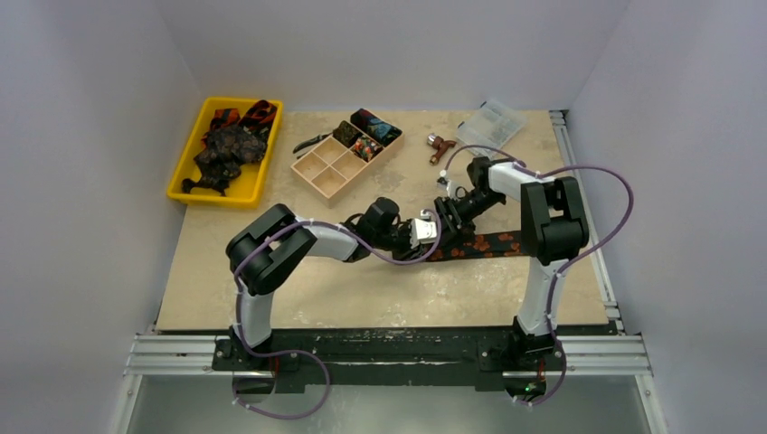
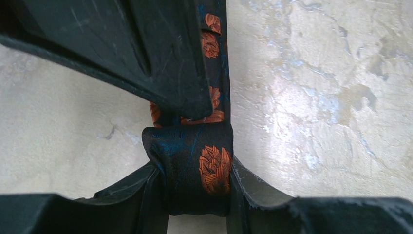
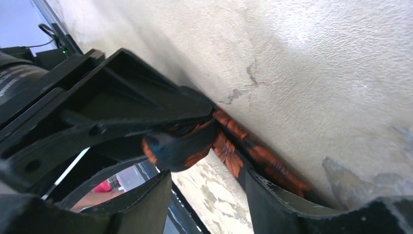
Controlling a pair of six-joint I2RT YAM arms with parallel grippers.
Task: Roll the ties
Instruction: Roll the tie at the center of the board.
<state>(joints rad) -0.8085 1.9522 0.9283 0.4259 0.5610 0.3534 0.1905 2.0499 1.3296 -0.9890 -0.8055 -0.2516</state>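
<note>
Both arms reach to mid-desk, hands meeting at one end of a black necktie with orange flowers; rest of the necktie lies flat on the marbled top, running toward the right arm's side; rolled end is a short tight coil, pinched in the left hand, one finger pressed to each flank; right hand stands wide, fingers parted, coil just ahead of them, nothing clamped; in the left wrist view one dark right finger overlaps the flat strip just behind the coil. Far left corner: yellow bin heaped with loose ties; near it a beige compartment tray, rolled ties in its far cells; pliers just left of the tray; clear plastic box at far right.
</note>
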